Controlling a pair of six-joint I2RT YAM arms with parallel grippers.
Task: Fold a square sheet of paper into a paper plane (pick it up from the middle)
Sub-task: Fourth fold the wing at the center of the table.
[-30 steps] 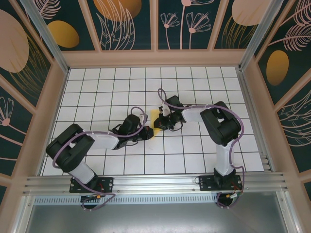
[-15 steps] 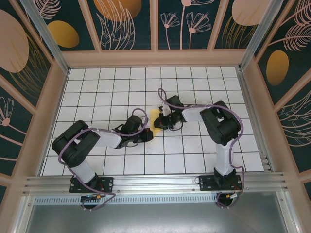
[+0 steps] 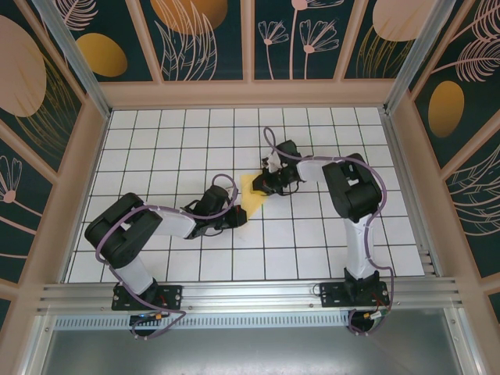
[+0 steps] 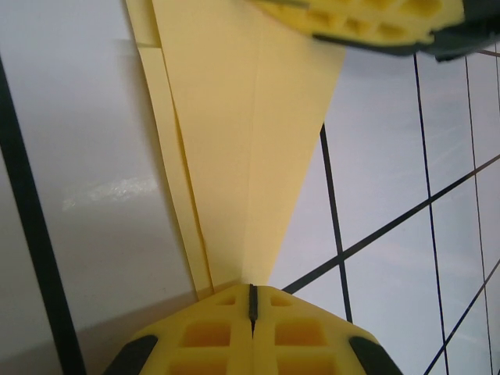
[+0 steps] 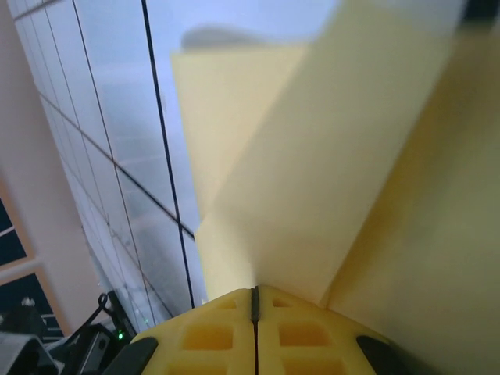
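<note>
The square sheet of paper (image 3: 251, 194), pale yellow and folded to a tapering shape with a centre crease, lies mid-table between my grippers. My left gripper (image 3: 241, 216) is shut, its tips resting on the paper's narrow near end. In the left wrist view the paper (image 4: 242, 141) lies flat and narrows to a point at the shut left gripper (image 4: 251, 291). My right gripper (image 3: 268, 183) sits at the paper's far right edge. In the right wrist view a raised flap of the paper (image 5: 312, 172) rises from the shut right gripper (image 5: 254, 291).
The white gridded table (image 3: 156, 141) is walled by wooden rails and patterned panels on three sides. The arm bases stand on the metal rail (image 3: 250, 295) at the near edge. The right gripper's yellow fingers (image 4: 375, 19) show at the top of the left wrist view.
The right gripper has moved away and to the right along the paper, and more of the yellow sheet now shows. The left arm has shifted a little right and stays on the paper's near end.
</note>
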